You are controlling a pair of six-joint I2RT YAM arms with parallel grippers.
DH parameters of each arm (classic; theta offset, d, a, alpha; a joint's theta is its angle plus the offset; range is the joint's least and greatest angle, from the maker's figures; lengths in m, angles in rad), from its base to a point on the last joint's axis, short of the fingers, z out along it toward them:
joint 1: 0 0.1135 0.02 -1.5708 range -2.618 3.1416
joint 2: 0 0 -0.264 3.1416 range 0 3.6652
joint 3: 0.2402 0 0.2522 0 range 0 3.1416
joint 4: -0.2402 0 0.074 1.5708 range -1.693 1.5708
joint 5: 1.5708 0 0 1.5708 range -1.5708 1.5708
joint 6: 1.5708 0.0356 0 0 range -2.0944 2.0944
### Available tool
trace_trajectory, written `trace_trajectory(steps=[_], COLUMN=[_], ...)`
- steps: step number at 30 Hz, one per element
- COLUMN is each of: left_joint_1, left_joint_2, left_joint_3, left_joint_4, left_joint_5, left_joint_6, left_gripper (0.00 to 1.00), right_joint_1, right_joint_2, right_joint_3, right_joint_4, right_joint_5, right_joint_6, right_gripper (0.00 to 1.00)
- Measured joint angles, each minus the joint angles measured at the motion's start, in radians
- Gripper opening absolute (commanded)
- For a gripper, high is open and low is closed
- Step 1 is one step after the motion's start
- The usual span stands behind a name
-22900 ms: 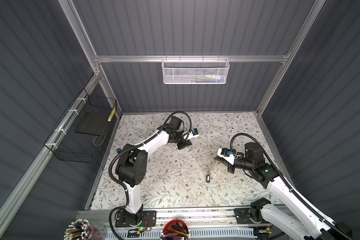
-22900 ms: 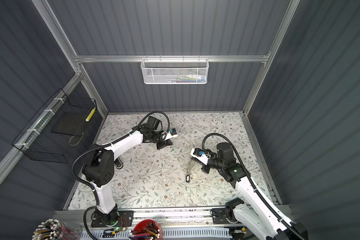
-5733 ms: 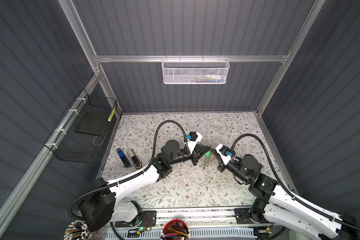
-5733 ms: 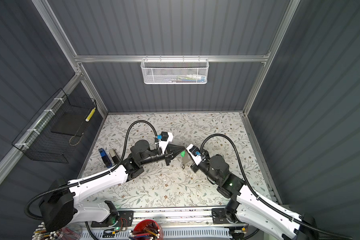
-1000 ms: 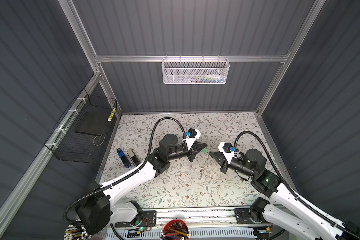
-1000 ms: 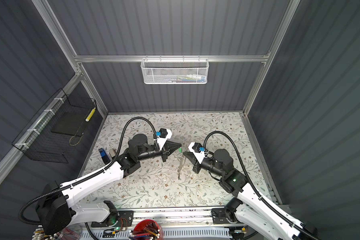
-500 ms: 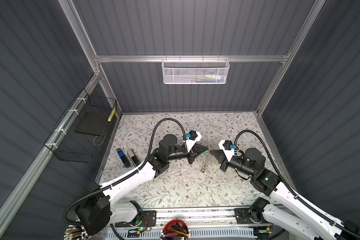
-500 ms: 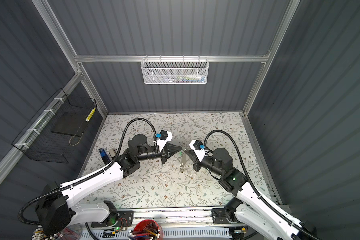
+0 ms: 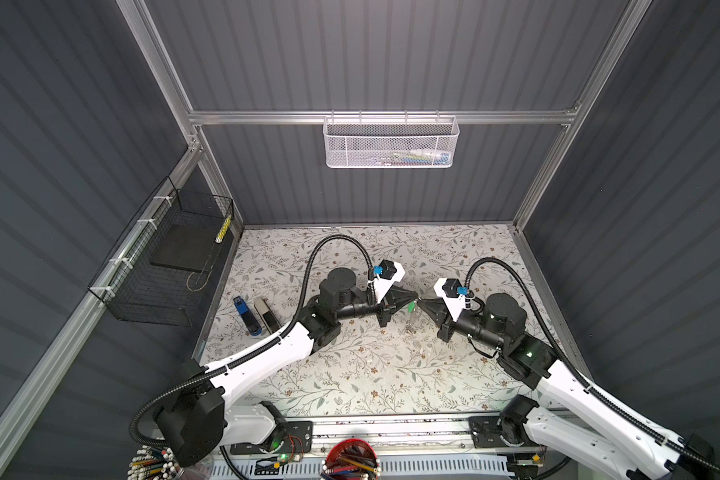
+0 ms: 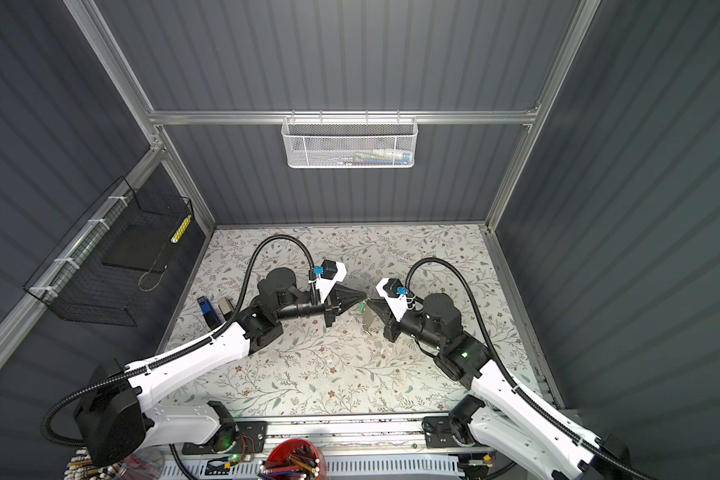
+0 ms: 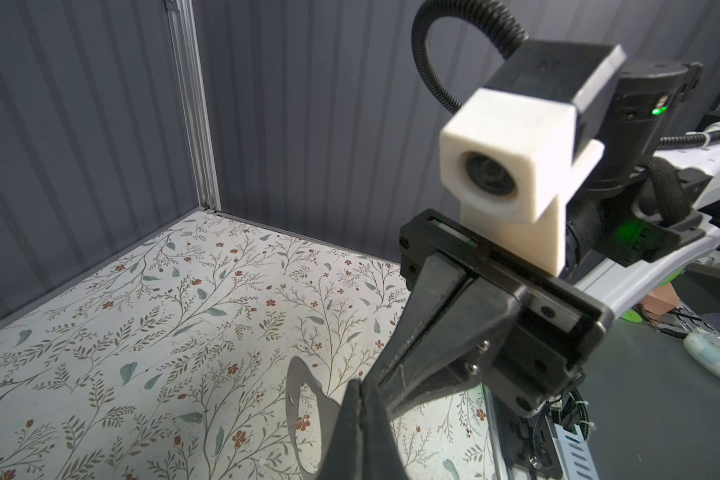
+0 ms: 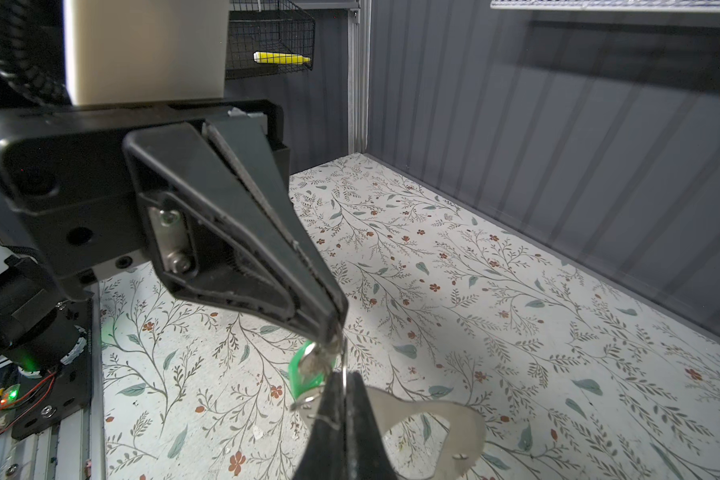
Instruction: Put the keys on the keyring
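Gap closed since a second ago: green-tagged key (image 12: 308, 365), clamped in left gripper (image 12: 336, 330), held just beside keyring (image 12: 470, 428) pinched in right gripper (image 12: 344, 388); threading judged underway, fine alignment needed next.

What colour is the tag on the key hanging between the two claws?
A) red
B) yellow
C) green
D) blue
C: the tag behind the small silver key, at the tip of the left claw, is bright green.
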Motion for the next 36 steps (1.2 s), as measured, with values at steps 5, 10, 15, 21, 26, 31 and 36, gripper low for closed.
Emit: trace_trajectory(steps=[5, 10, 15, 21, 26, 31, 36], left_joint_1=[0.000, 0.000, -0.003, -0.005, -0.005, -0.005, -0.005], left_joint_2=[0.000, 0.001, 0.008, 0.010, 0.018, 0.028, 0.028], left_joint_3=[0.000, 0.000, -0.007, -0.030, -0.041, -0.042, -0.043], left_joint_4=[0.017, 0.032, 0.073, 0.132, 0.175, 0.186, 0.196], left_joint_5=[-0.011, -0.017, -0.017, -0.020, -0.021, -0.031, -0.046], left_joint_6=[-0.010, -0.027, -0.058, -0.103, -0.130, -0.142, -0.150], left_gripper=[0.00, 0.00, 0.00, 0.00, 0.00, 0.00, 0.00], right_joint_1=[0.000, 0.000, 0.000, 0.000, 0.000, 0.000, 0.000], right_joint_2=[0.000, -0.002, -0.002, -0.002, -0.006, -0.018, -0.017], right_joint_3=[0.000, 0.000, 0.000, 0.000, -0.001, -0.011, -0.011], right_joint_4=[0.002, 0.011, 0.020, 0.032, 0.069, 0.095, 0.104], right_joint_5=[-0.008, -0.010, 0.015, 0.054, 0.055, 0.050, 0.045], right_joint_6=[0.002, 0.003, 0.015, 0.037, 0.048, 0.055, 0.058], right_gripper=[0.00, 0.00, 0.00, 0.00, 0.00, 0.00, 0.00])
